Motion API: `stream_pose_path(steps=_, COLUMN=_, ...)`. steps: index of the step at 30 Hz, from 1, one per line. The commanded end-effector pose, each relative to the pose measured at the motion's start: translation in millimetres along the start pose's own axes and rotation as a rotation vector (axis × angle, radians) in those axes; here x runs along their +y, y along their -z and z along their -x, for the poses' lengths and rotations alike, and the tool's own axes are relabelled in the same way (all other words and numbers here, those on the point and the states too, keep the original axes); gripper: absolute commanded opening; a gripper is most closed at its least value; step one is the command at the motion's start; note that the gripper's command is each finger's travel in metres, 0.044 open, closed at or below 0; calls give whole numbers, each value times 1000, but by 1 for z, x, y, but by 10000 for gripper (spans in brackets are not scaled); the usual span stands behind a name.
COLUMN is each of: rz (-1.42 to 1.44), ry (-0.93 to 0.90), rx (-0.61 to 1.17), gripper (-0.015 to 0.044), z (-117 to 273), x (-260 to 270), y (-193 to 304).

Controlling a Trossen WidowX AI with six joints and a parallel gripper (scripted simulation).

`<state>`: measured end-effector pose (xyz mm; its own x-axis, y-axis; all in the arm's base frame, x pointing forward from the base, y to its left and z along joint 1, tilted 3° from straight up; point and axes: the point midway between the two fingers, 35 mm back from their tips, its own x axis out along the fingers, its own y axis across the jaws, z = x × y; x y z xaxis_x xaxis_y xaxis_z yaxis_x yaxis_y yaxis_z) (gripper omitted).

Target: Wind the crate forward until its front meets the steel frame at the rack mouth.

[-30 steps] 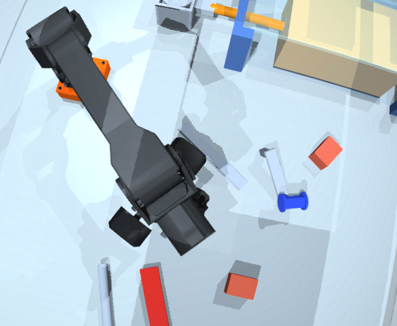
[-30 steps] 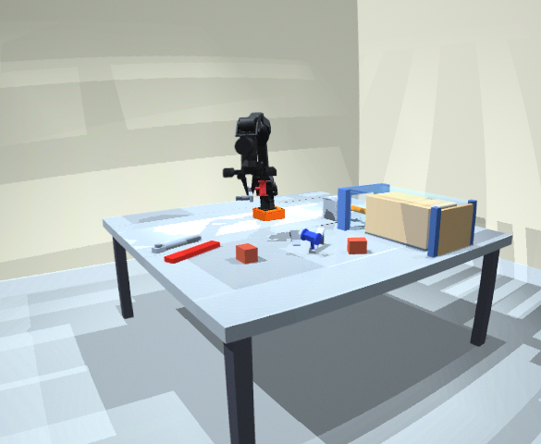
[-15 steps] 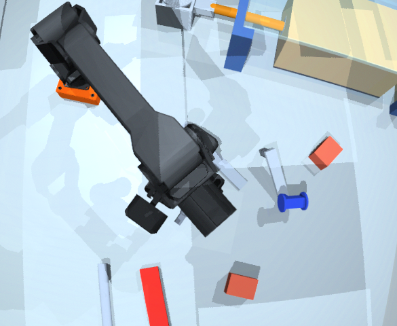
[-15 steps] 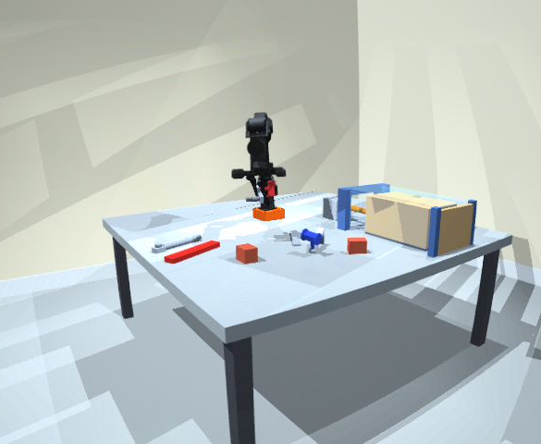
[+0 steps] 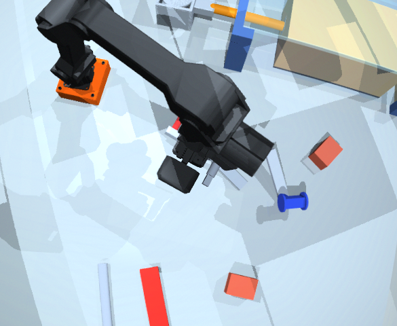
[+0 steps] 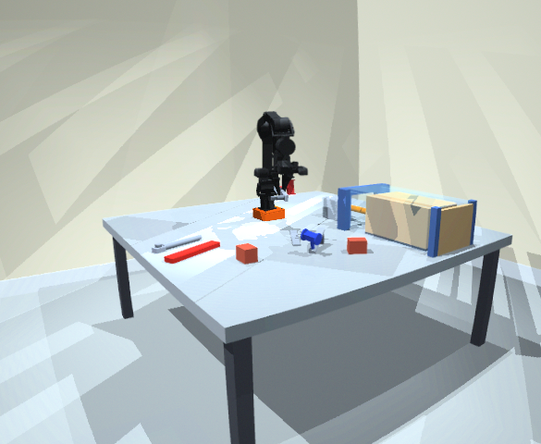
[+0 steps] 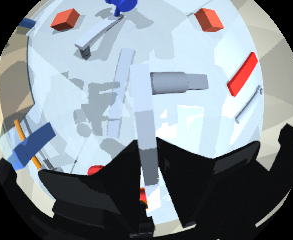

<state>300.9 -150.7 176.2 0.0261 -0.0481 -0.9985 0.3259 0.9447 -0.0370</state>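
Observation:
My gripper (image 7: 146, 143) is shut on the grey arm of the winch handle (image 7: 142, 87) (image 5: 212, 170) (image 6: 278, 197), held above the bench. Its round shaft and square key stick out sideways, roughly level; its red grip (image 5: 176, 123) (image 6: 290, 186) is partly hidden. The fingertips are hidden under the arm in the top view. The winch (image 5: 174, 15) (image 6: 328, 207) stands beyond the gripper; its top hole cannot be made out. The crate (image 5: 335, 45) (image 6: 397, 217) sits flat in the clear-panelled cubby, with a gap between it and the winch-side blue frame (image 5: 238, 50) (image 6: 343, 210). An orange rod (image 5: 261, 19) (image 6: 358, 209) runs through that frame.
A blue-knobbed crank (image 5: 293, 202) (image 6: 311, 237) and a flat grey bar (image 5: 236, 177) (image 7: 121, 90) lie on the bench. Two orange-red blocks (image 5: 326, 152) (image 5: 241, 286), a red bar (image 5: 154, 295) (image 6: 192, 252) and a grey wrench (image 5: 104, 295) (image 6: 177, 243) lie around them.

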Motion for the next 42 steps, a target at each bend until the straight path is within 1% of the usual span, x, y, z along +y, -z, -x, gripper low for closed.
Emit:
stream_pose_path(steps=1, rz=28, ry=2, rx=-10, gripper=0, z=3, x=23, y=4)
stream_pose_path(steps=13, rz=120, ry=-6, rx=-4, gripper=0, z=2, x=85, y=19)
stream_pose_path(steps=23, rz=161, ry=-2, rx=3, gripper=0, z=-1, x=126, y=36)
stream_pose_path(steps=42, rz=330, ry=19, rx=-14, gripper=0, z=-1, x=197, y=89)
